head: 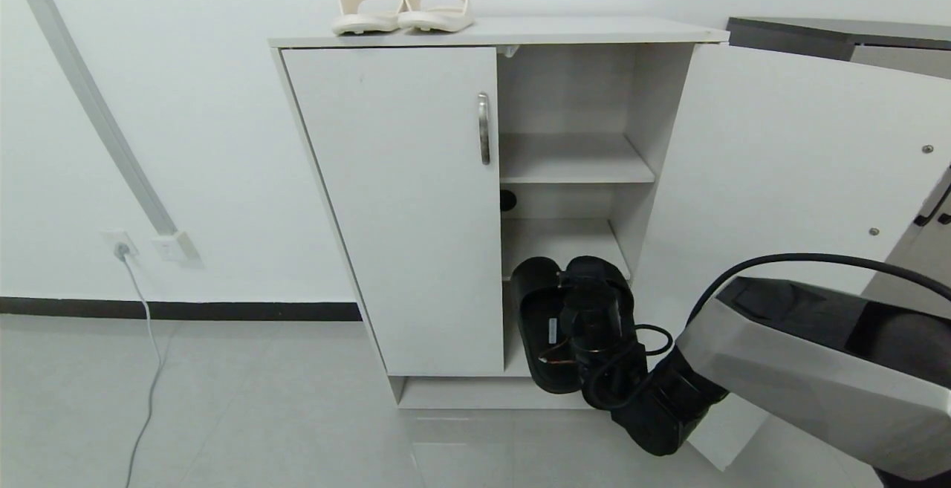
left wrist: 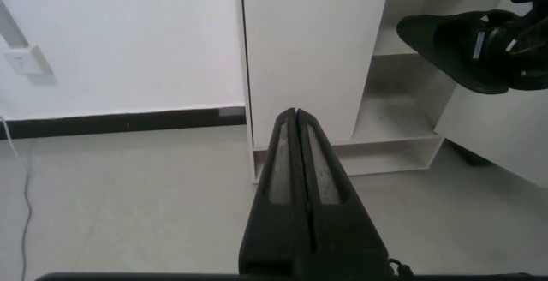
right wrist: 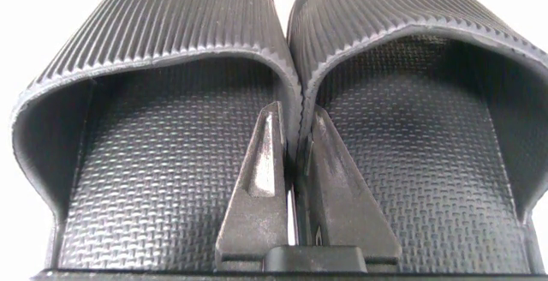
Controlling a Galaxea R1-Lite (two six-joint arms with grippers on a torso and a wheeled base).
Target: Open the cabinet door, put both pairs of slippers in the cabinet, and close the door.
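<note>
A white cabinet (head: 386,206) stands against the wall with its left door shut and its right door (head: 780,176) swung wide open. A beige pair of slippers (head: 403,7) rests on the cabinet top. My right gripper (head: 594,324) is shut on the black slippers (head: 546,324), held side by side at the mouth of the bottom compartment. In the right wrist view the gripper (right wrist: 295,118) pinches the two inner walls of the black slippers (right wrist: 171,187) together. My left gripper (left wrist: 295,114) is shut and empty, out in front of the cabinet; the black slippers (left wrist: 454,41) show beyond it.
Two inner shelves (head: 572,161) are bare. The shut door carries a metal handle (head: 484,128). A wall socket (head: 119,243) with a cable hanging to the floor is at the left. Grey furniture (head: 839,35) stands behind the open door.
</note>
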